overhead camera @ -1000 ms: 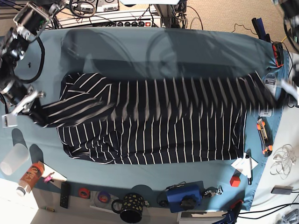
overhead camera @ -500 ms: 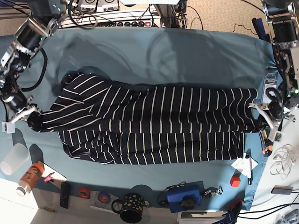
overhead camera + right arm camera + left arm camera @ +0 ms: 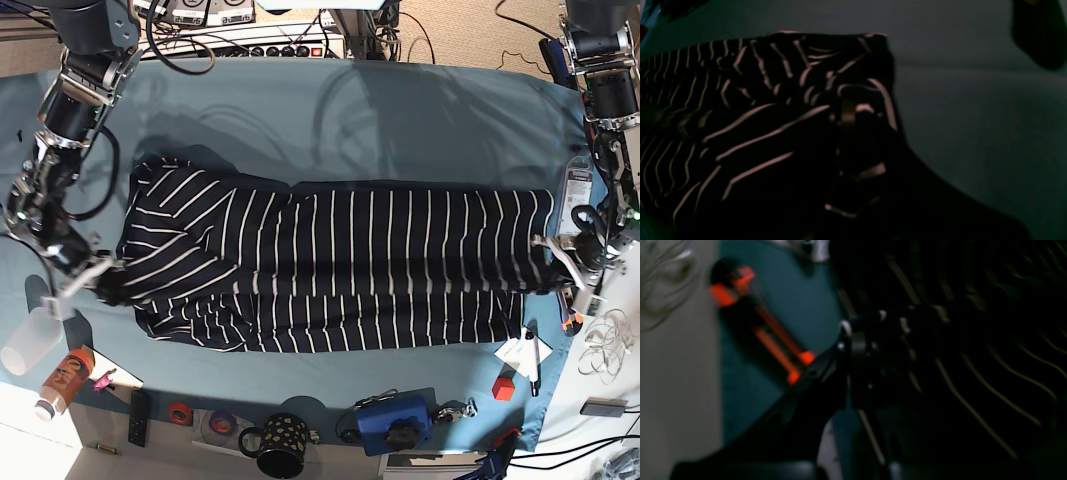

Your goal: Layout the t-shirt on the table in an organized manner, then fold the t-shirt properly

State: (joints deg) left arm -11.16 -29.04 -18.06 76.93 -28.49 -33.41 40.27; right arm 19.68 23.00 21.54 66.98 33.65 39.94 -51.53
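Two arms reach down from the table's (image 3: 400, 95) far corners to the t-shirt's (image 3: 340, 265) opposite ends. Teal cloth covers the table, beige carpet behind it, a mug (image 3: 277, 446) and clutter along the near edge. Left gripper (image 3: 560, 262) is clamped on the shirt's end by an orange tool (image 3: 763, 330); right gripper (image 3: 100, 280) pinches the other end. Shirt lies stretched between them, mid-table.

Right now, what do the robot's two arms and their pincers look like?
Both arms are black with silver-grey metal joint housings and black cables looping alongside. The left pincer has pale, whitish fingers on a dark body; the right pincer looks the same, light fingers on black links. The wrist views are too dark and blurred to show markings.
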